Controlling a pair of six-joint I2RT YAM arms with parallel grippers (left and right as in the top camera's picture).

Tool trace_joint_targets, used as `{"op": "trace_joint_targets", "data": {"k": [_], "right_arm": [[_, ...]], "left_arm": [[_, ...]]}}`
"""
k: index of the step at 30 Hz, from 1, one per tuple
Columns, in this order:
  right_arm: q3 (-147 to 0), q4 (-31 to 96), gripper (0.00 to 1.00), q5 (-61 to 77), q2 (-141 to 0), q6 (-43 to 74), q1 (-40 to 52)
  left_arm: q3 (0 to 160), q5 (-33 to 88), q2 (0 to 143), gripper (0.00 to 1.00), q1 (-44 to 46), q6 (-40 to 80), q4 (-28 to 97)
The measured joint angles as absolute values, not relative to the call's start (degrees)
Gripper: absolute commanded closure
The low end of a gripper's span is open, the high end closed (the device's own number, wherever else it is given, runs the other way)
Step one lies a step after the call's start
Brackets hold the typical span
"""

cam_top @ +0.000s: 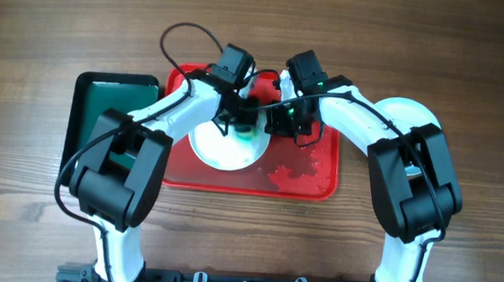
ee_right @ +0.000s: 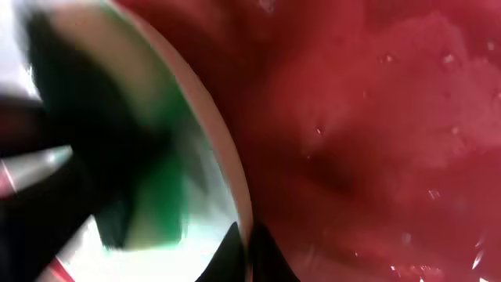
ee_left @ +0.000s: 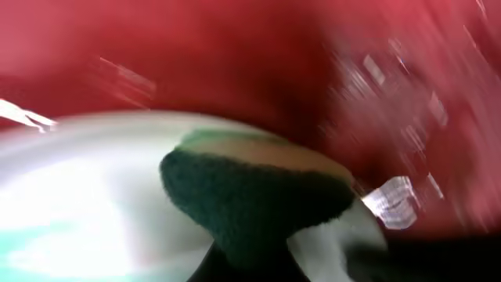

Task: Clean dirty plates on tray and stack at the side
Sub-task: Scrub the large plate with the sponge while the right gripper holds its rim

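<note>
One white plate (cam_top: 224, 148) lies on the red tray (cam_top: 307, 189), with both arms bent over it. My left gripper (cam_top: 235, 122) is shut on a dark green sponge (ee_left: 250, 204), which presses against the plate (ee_left: 70, 196) near its far rim. My right gripper (ee_right: 240, 249) is shut on the plate's rim (ee_right: 235, 200), one black finger on each side of the edge. The sponge (ee_right: 160, 184) appears as a green blur on the plate in the right wrist view. Both wrist views are motion-blurred.
A dark green tray (cam_top: 111, 103) sits against the red tray's left side. A wet, shiny patch (cam_top: 294, 173) lies on the red tray to the right of the plate. Wooden table surrounds both trays.
</note>
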State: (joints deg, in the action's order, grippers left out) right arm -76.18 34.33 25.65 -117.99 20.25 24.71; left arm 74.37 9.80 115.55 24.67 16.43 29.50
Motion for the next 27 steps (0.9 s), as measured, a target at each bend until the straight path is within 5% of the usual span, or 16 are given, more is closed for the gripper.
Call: {"op": "trace_joint_targets", "data": {"k": [7, 14, 20, 27], "right_arm": [[-76.2, 34.2, 0.96, 25.7, -118.0, 20.3, 24.8], [-76.2, 34.7, 0.96, 25.6, -118.0, 20.3, 24.6], [-76.2, 34.7, 0.96, 25.7, -118.0, 20.2, 24.4], [-76.2, 34.1, 0.95, 25.6, -118.0, 20.3, 24.5]], "left_arm": [[76.0, -14.0, 115.4, 0.96, 24.4, 28.2, 41.9], [76.0, 3.9, 114.6, 0.96, 22.4, 14.9, 51.9], [74.7, 23.0, 115.7, 0.96, 22.4, 6.1, 39.1], [74.7, 7.4, 115.7, 0.96, 24.0, 17.1, 29.8]]}}
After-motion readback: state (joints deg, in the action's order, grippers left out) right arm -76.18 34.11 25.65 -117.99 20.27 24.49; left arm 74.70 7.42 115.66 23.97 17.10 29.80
